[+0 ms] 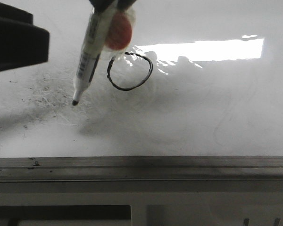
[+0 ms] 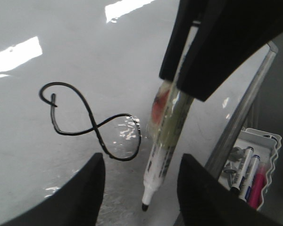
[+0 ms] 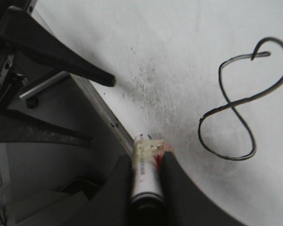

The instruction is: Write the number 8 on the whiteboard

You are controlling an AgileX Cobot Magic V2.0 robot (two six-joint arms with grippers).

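Marker [image 1: 90, 52]: clamped in right gripper [image 3: 148, 188], tilted, black tip down well above the whiteboard [image 1: 203, 117]. Left gripper [image 2: 140, 197]: fingers spread, holding nothing, near the marker. Number 8 [image 2: 87, 123]: on whiteboard, right of the tip; upper loop hidden behind the marker in front view. Grey smudges [image 1: 47, 96]: left of the tip. Edge rail [image 1: 141, 169]: near side. Tray of markers [image 2: 252, 172]: beyond rail.

Bright glare streaks the glossy whiteboard [image 1: 217, 103]; soft shadows, slight blur.

Whiteboard [image 1: 217, 117] surface open right of number 8 [image 1: 130, 71]; left gripper [image 1: 16, 42] and held marker [image 1: 90, 52] block left side; edge rail [image 1: 141, 168] bounds front.
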